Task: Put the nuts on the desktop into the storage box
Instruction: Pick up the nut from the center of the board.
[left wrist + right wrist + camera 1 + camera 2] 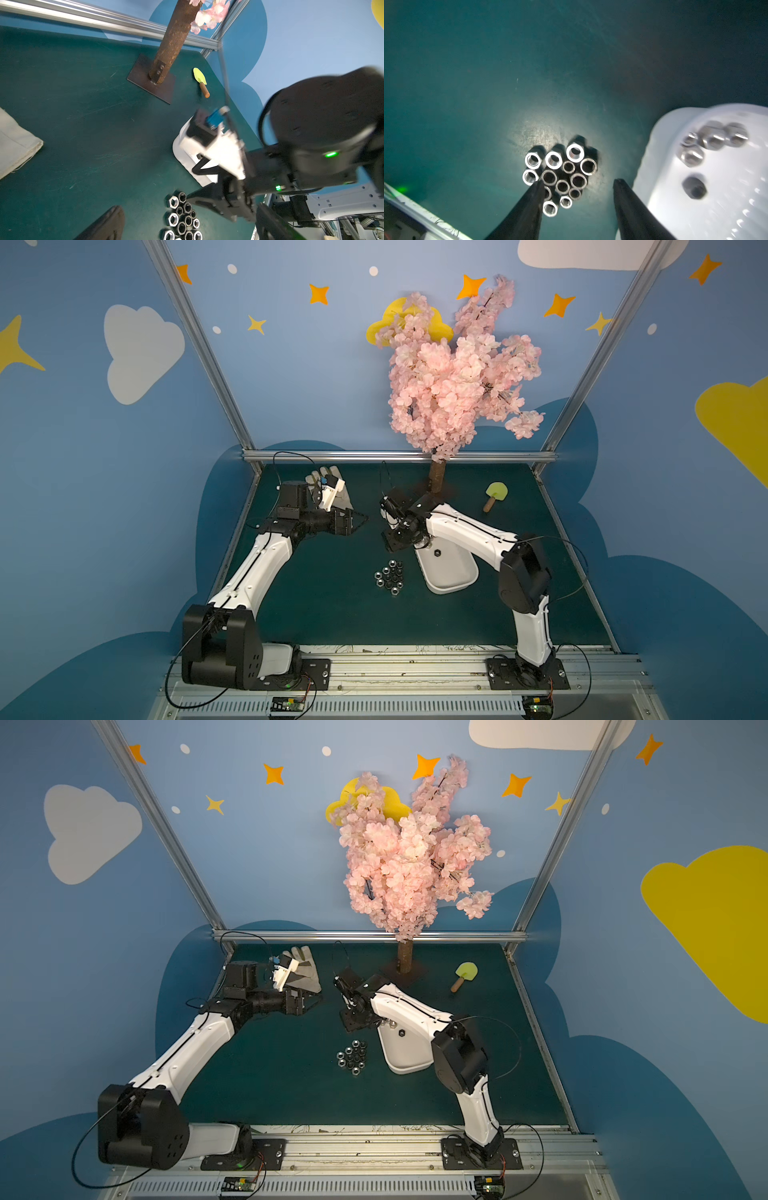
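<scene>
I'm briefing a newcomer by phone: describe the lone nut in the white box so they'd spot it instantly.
Find the pink blossom tree; just in front of its trunk sits the white storage box. Inside, this nut lies alone, apart from the few nuts huddled together.

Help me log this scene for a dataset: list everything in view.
nuts on desktop: about a dozen, silver, clustered left of the box
nuts in box: about five, silver, loose inside
box: one, white, middle right
glove: one, beige, far left
tree: one, pink blossoms on brown trunk, far middle
toy shovel: one, yellow-green with brown handle, far right
desktop: one, dark green, under everything
left gripper: one, black, open, near the glove
right gripper: one, black, open and empty, just left of the box
</scene>
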You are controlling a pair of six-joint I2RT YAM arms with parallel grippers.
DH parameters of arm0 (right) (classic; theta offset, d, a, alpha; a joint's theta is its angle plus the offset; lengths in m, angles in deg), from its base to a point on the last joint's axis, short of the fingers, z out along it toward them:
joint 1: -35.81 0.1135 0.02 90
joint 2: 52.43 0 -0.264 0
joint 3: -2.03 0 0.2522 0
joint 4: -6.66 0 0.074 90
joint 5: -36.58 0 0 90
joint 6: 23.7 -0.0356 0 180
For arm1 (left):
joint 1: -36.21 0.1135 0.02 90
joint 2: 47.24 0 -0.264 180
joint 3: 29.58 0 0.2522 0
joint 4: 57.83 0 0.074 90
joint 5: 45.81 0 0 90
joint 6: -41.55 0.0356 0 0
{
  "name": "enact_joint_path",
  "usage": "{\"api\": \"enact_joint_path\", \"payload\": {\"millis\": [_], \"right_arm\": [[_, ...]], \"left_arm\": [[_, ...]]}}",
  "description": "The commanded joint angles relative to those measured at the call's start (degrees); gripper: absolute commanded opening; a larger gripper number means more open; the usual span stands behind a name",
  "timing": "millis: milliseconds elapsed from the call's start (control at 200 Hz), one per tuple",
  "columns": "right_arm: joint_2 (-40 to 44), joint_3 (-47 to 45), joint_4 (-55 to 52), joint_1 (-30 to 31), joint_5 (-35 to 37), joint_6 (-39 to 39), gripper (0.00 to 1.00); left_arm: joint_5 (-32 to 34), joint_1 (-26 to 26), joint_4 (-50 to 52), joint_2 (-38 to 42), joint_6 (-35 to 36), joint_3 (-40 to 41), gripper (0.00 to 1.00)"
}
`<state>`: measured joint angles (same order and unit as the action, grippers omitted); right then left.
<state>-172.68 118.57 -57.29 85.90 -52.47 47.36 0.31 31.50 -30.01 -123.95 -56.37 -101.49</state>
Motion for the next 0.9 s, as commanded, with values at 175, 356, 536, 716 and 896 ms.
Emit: {"api": "enact_joint_path", "payload": {"millis": [175,356,536,716,896], "right_arm": [[-9.19,6.25,-5.44,0.36,-0.11,-0.68,0.58],[-10.95,5.85,-6.18,0.53,-0.29,-0.86,0.53],[-10.72,4.06,-6.17,1.67,-0.16,-1.39,0.48],[-11.4,3.13,-5.95,2.82,-0.75,-1.74,0.48],[-11.68,3.13,-5.92,3.35,-0.36,-2.11,0.4]], "left_arm": [[-1.1,0.76,-2.11,0.87,-0.78,0.49,1.0],[-1.12,0.81,-2.35,0.99,-0.94,0.67,1.0],[-0.85,0.89,-3.0,1.37,-1.17,1.11,1.0],[-0.15,1.11,-2.9,1.85,-1.13,1.2,1.0],[0.03,1.11,-3.34,1.99,-1.29,1.46,1.0]]}}
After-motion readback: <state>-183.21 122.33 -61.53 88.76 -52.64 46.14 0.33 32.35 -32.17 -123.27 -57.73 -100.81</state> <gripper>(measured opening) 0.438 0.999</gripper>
